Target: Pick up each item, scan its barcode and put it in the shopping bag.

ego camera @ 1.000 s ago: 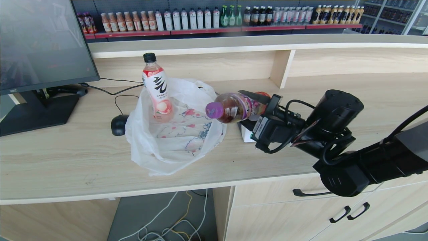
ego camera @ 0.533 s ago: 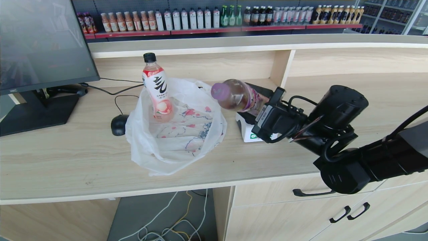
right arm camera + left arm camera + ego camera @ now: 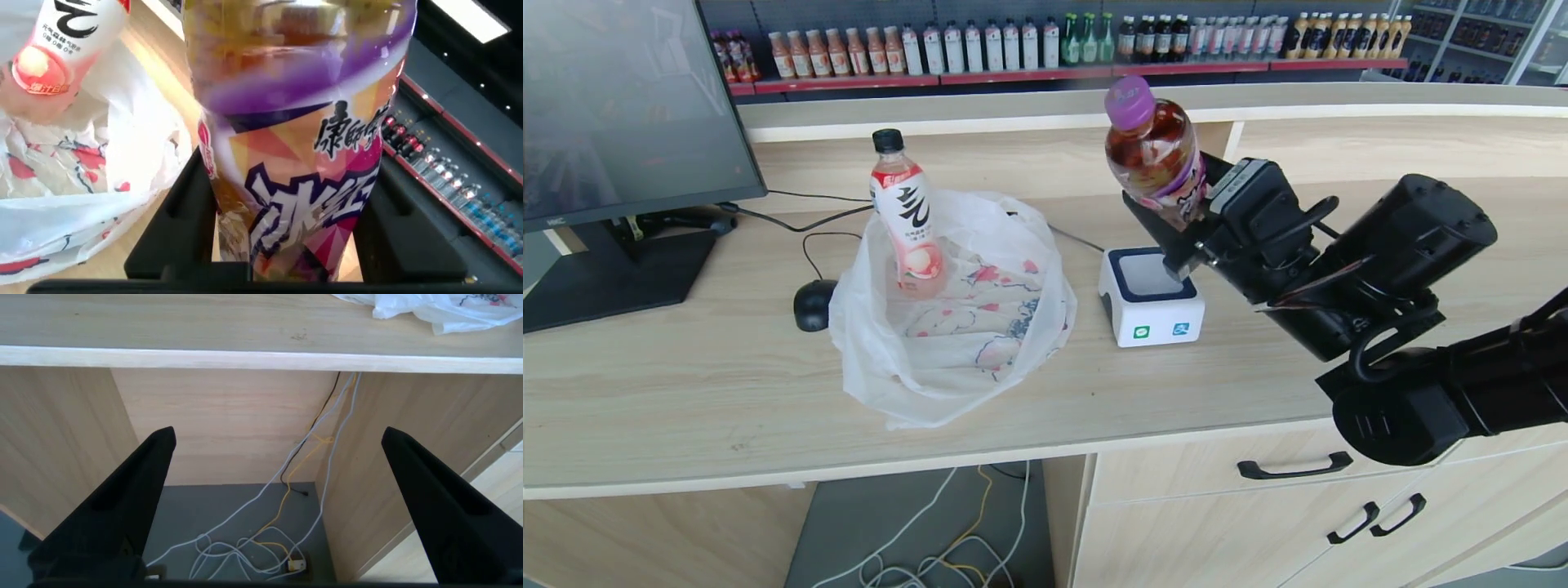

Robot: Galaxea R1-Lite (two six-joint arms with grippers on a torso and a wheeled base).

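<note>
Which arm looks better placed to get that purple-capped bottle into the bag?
The right. Its claw grips the bottle by the scanner, close to the bag. The left claw hangs open and empty below the counter.

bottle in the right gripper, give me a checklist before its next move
1. Grip: right gripper shut on bottle: ok.
2. Pose: bottle tilted, cap end up, cap on: ok.
3. Top of scanner uncovered: ok.
4. Barcode turned toward scanner: cannot tell.
5. Mouth of bag open, room beside pink bottle: ok.
6. Other arm: left gripper open below the counter, out of the way: ok.
</note>
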